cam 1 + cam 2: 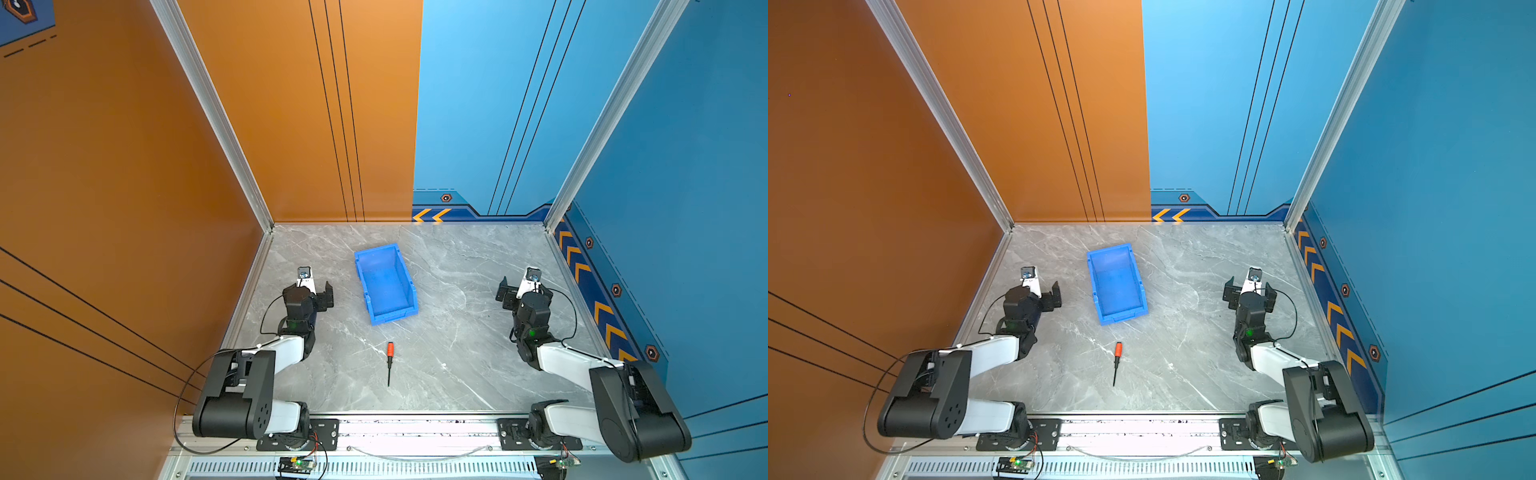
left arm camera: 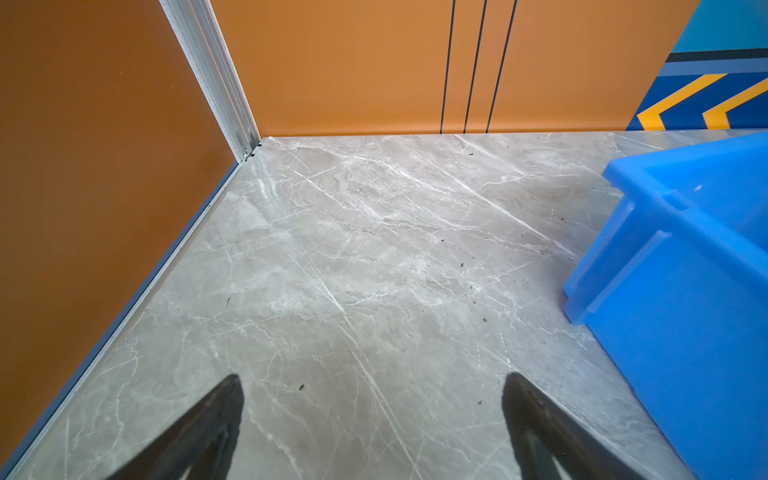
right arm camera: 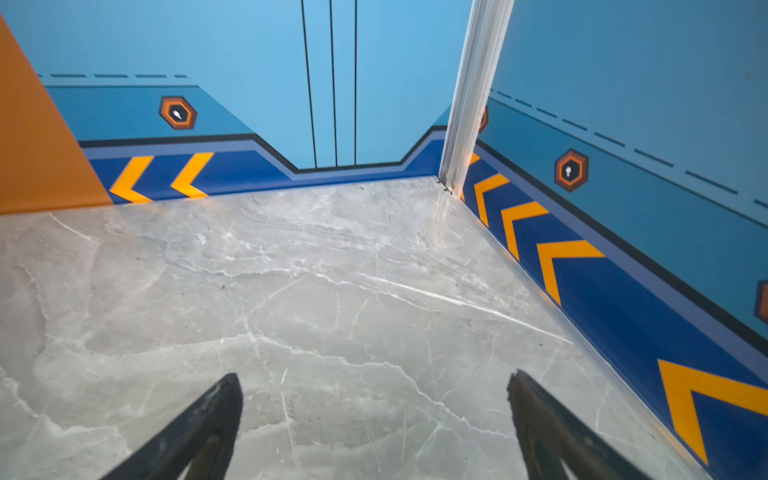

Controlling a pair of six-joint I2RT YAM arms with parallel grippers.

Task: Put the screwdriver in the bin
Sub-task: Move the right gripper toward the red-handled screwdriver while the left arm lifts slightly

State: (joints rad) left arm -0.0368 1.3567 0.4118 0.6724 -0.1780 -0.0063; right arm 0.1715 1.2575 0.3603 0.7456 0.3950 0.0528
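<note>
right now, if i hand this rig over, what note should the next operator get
Left gripper: open, empty, beside the bin.
Right gripper: open, empty, near the right wall.
Screwdriver: lying flat on the table, on the near side of the bin's low end and apart from it, handle toward the bin.
Bin: upright, empty.
Done: nothing yet.
Left: grasp the screwdriver, carry it over, release it in the bin.
</note>
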